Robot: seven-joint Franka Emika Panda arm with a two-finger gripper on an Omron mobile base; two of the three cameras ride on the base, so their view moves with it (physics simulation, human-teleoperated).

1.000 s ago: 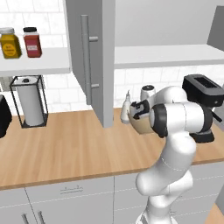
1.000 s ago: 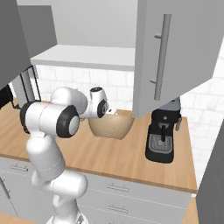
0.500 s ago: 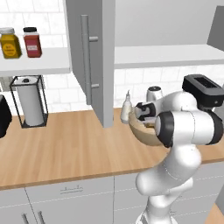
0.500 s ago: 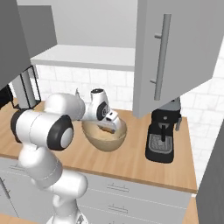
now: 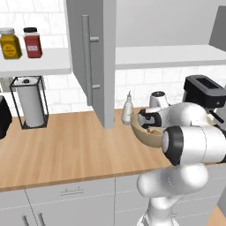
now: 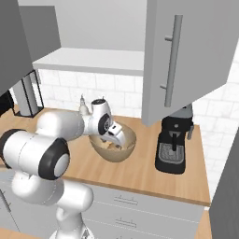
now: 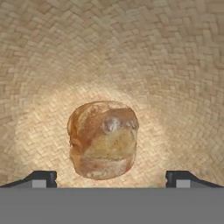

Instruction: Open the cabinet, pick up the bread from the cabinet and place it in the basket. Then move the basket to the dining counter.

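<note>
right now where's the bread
The bread lies on the bottom of the basket, between the open gripper's fingertips in the hand view; the basket sits on the wood worktop left of the coffee machine.

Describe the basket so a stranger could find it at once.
Start at the wood worktop under the open cabinet. Left of the black coffee machine sits the basket, a tan woven bowl with a bun lying in its bottom. Nothing else on the worktop is woven or bowl-shaped.

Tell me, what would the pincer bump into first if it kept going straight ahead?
Most likely the bread, lying right ahead of the open pincer inside the basket. Depth is hard to judge.
</note>
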